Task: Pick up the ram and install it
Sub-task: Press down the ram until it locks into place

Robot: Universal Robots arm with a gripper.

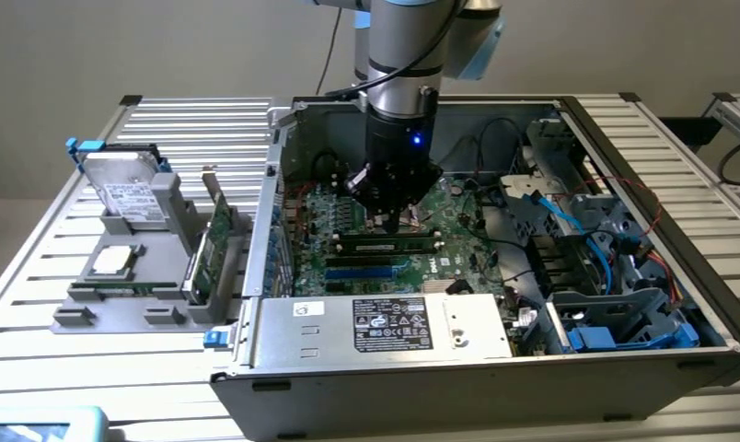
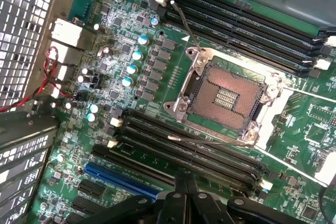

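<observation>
The ram (image 1: pixel 388 247), a narrow green stick with dark chips, stands on edge in a black motherboard slot inside the open computer case (image 1: pixel 616 364). My gripper (image 1: pixel 395 224) hangs straight down just above the stick's middle, jaws shut with nothing between them. Whether the tips touch the stick's top edge I cannot tell. In the wrist view the shut gripper (image 2: pixel 186 182) sits over the long black memory slots (image 2: pixel 199 158) beside the open CPU socket (image 2: pixel 226 98).
A silver power supply (image 1: pixel 383 327) lies along the case's front. Blue cables and a drive cage (image 1: pixel 604 267) take up the exterior view's right. Outside the case, a grey fixture (image 1: pixel 112 308) holds a hard drive (image 1: pixel 131 193), a tall green card (image 1: pixel 216 241) and a chip (image 1: pixel 115 261).
</observation>
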